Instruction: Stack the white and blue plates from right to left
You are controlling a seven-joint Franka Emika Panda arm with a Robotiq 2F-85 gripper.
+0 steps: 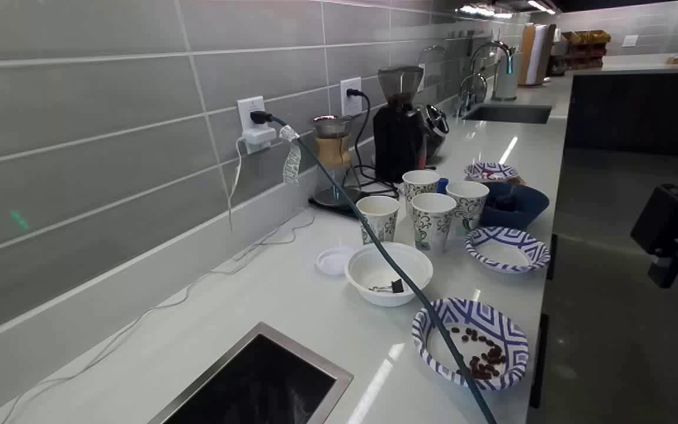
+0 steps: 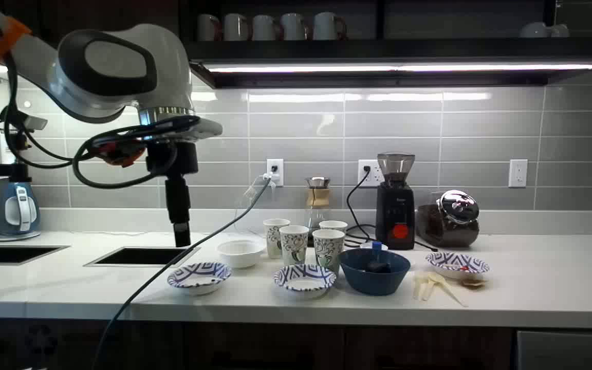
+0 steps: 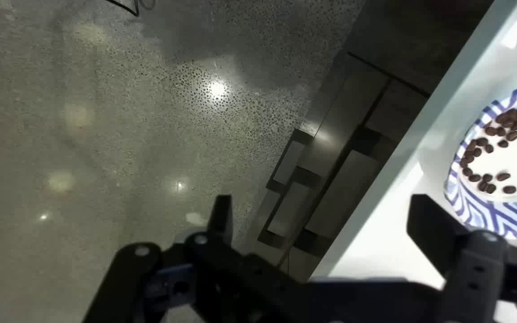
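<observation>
- Grey tiles (image 2: 296,123) stand behind a pale bench (image 2: 548,272).
- On it we see the bean plate (image 1: 504,330), beans (image 3: 512,136) inside, near the white bowl (image 2: 242,259).
- The middle plate (image 1: 507,256) sits between the bean plate and the blue bowl (image 2: 373,280), near the cups (image 2: 293,246).
- The far plate (image 2: 455,259) sits on the blue bowl's other side; all three are unstacked.
- We find the gripper (image 3: 322,213) clear of the bench, its fingers (image 3: 433,235) spread wide apart.

The wall tiles (image 1: 80,103) look glossy, the counter (image 1: 268,294) smooth and shiny, the far tap (image 1: 509,62) polished metal; the cups (image 1: 433,225) and patterned plates (image 1: 504,254) look papery, the floor (image 3: 119,152) polished.
</observation>
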